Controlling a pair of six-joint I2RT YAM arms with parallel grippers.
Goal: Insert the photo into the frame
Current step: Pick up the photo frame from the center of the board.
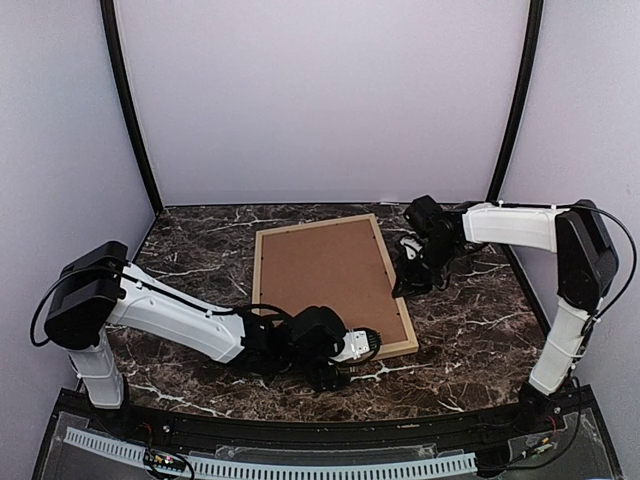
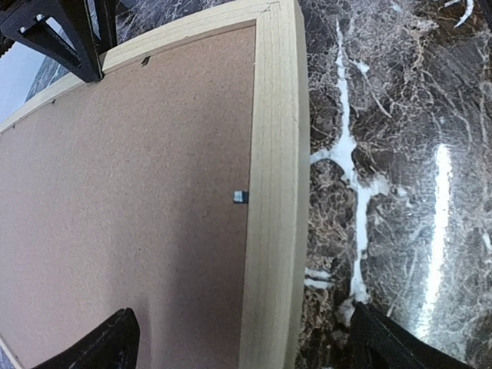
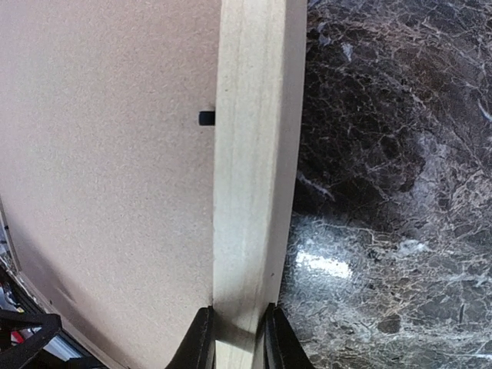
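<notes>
The light wood frame (image 1: 393,288) lies back side up on the marble table, and a brown backing board (image 1: 325,268) fills it. The photo is not in view. My right gripper (image 1: 408,283) is shut on the frame's right rail (image 3: 250,169), one finger on each side of the wood (image 3: 237,342). My left gripper (image 1: 372,345) is open at the frame's near right corner. It straddles the rail (image 2: 273,192), with one fingertip (image 2: 108,346) over the board and the other fingertip (image 2: 392,342) over the table.
Small metal tabs (image 2: 240,197) (image 3: 206,118) hold the board at the rail's inner edge. Dark marble table (image 1: 470,330) surrounds the frame. Pale walls enclose the back and both sides.
</notes>
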